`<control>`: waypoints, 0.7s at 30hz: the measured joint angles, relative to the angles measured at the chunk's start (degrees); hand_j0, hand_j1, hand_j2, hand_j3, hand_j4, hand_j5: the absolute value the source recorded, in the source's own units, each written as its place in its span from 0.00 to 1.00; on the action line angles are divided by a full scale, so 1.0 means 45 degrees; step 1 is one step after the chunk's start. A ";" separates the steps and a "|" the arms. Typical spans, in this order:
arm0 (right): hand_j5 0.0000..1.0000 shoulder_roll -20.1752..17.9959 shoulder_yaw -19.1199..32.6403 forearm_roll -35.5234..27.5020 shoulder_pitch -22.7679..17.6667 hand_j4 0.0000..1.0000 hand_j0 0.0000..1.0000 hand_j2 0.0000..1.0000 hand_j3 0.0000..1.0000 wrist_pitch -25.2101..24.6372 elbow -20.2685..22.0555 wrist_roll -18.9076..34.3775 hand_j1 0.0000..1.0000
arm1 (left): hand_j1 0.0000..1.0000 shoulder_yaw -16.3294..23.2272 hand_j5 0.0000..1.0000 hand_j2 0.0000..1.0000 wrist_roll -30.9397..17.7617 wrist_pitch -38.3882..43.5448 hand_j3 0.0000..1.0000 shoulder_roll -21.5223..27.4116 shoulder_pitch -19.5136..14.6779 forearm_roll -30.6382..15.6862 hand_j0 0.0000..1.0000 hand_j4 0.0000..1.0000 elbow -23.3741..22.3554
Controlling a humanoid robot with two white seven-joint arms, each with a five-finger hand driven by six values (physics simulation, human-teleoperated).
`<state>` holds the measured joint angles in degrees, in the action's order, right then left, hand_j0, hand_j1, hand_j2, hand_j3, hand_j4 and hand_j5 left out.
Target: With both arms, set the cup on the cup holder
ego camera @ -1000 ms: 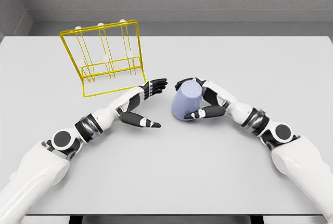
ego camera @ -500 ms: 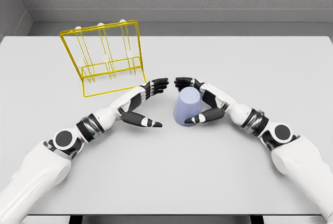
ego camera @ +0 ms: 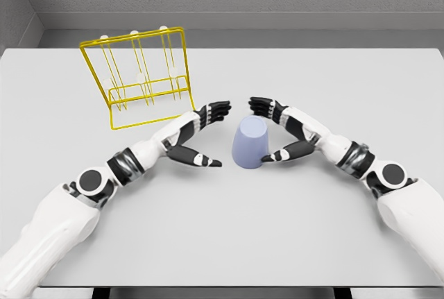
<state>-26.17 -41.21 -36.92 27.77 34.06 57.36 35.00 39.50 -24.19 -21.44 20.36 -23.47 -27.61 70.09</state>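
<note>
Handover stage: cup released upside down on the table between two open robot hands.

The cup (ego camera: 250,143) stands base-up near the table (ego camera: 291,243) centre, upright where a second ago it tilted in the right robot hand (ego camera: 277,131). That hand has opened and drawn back to the cup's 3 o'clock, thumb tip at most grazing its rim. The left robot hand (ego camera: 201,136) has closed in to 9 o'clock, fingers spread, holding nothing. The holder (ego camera: 142,80) waits at 10 o'clock; the left hand probably takes over.

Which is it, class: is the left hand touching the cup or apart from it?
Apart. The head view shows bare table between the left hand and the cup.
</note>
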 measured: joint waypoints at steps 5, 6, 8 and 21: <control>1.00 -0.0485 -0.0009 0.0028 -0.0019 1.00 1.00 1.00 1.00 0.0035 0.0054 0.0000 1.00 | 1.00 0.0031 1.00 1.00 -0.0011 -0.0003 1.00 -0.0338 0.0000 0.0121 1.00 1.00 -0.0127; 1.00 -0.0651 -0.0005 0.0029 0.0058 1.00 1.00 1.00 1.00 0.0048 0.0075 0.0000 1.00 | 1.00 0.0062 1.00 1.00 -0.0012 -0.0005 1.00 -0.0386 -0.0020 0.0138 1.00 1.00 -0.0138; 1.00 -0.1031 0.0013 0.0010 0.0566 1.00 1.00 1.00 1.00 0.0100 0.0104 0.0000 1.00 | 1.00 0.0129 1.00 1.00 -0.0013 -0.0013 1.00 -0.0469 -0.0019 0.0163 1.00 1.00 -0.0148; 1.00 -0.2678 -0.0423 -0.0001 0.2051 1.00 1.00 1.00 1.00 0.0221 -0.0747 0.0001 1.00 | 1.00 0.0194 1.00 1.00 -0.0030 -0.0023 1.00 -0.0956 -0.0137 0.0341 1.00 1.00 -0.0372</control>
<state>-38.22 -43.11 -36.93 37.00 35.06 53.99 35.00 40.38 -24.33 -21.54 16.06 -24.08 -26.07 68.42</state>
